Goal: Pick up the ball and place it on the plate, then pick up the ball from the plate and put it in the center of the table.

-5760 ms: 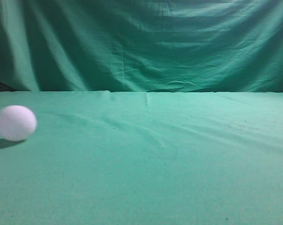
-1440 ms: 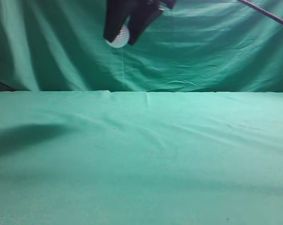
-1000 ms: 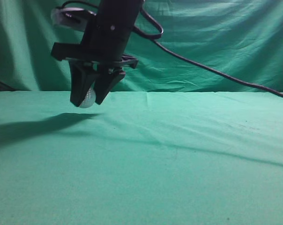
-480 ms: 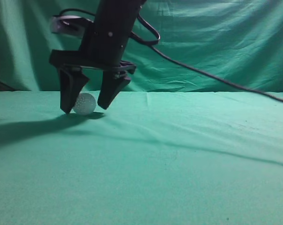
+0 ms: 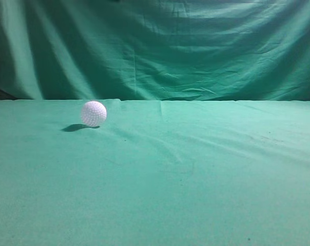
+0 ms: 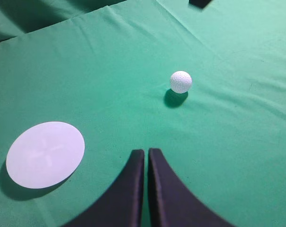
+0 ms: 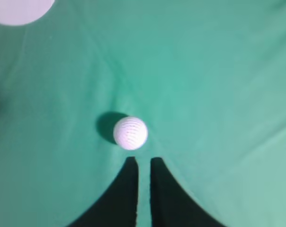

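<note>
The ball (image 5: pixel 93 113), a small white dimpled sphere, rests free on the green table (image 5: pixel 196 179), left of the middle and towards the back. No gripper shows in the exterior view. In the right wrist view the ball (image 7: pixel 130 133) lies just beyond my right gripper (image 7: pixel 143 160), whose fingers are nearly together with a narrow slit and hold nothing. In the left wrist view the ball (image 6: pixel 181 81) lies well ahead of my left gripper (image 6: pixel 147 151), which is shut and empty. The white round plate (image 6: pixel 45 154) lies to the left of that gripper; its edge also shows in the right wrist view (image 7: pixel 17 9).
A draped green cloth backdrop (image 5: pixel 160 46) hangs behind the table's far edge. A dark part (image 6: pixel 200 2) shows at the top edge of the left wrist view.
The gripper came down with the ball, opened and let it go on the table, then left the exterior view. The ball stays where it was set down.
</note>
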Available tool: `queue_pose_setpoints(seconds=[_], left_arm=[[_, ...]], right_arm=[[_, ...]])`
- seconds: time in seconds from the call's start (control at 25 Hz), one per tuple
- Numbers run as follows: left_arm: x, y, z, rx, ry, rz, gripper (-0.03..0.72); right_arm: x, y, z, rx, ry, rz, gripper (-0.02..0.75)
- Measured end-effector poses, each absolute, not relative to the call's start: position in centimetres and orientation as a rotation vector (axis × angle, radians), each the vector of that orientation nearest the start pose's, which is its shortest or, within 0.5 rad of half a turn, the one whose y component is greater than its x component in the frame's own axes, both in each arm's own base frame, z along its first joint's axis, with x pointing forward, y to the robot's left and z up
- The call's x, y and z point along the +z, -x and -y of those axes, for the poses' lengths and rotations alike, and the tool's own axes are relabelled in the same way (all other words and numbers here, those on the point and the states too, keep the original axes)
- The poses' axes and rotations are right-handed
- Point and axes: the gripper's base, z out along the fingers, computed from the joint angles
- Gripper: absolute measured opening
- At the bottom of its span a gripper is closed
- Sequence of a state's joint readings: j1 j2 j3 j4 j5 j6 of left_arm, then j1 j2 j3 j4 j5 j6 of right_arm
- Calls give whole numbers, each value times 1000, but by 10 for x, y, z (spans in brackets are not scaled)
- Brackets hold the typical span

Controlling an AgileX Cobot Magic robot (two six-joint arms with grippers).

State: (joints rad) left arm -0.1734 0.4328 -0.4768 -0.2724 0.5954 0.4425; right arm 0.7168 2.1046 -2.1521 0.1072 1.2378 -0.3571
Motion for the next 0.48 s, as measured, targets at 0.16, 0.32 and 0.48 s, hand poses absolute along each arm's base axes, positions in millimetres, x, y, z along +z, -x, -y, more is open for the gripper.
queue_pose_setpoints(seconds=[0.16,0.32,0.48], left_arm=[[292,-83,28,-126,-483,-1956,0],[292,-83,28,-126,-483,-1956,0],[292,-83,28,-126,-483,-1956,0]], right_arm=[[373,-325,-290,238,1239,-2273,0],[433,-296,-262,281,1068,-2209,0],[489,-256,-227,353,937,-2115,0]])
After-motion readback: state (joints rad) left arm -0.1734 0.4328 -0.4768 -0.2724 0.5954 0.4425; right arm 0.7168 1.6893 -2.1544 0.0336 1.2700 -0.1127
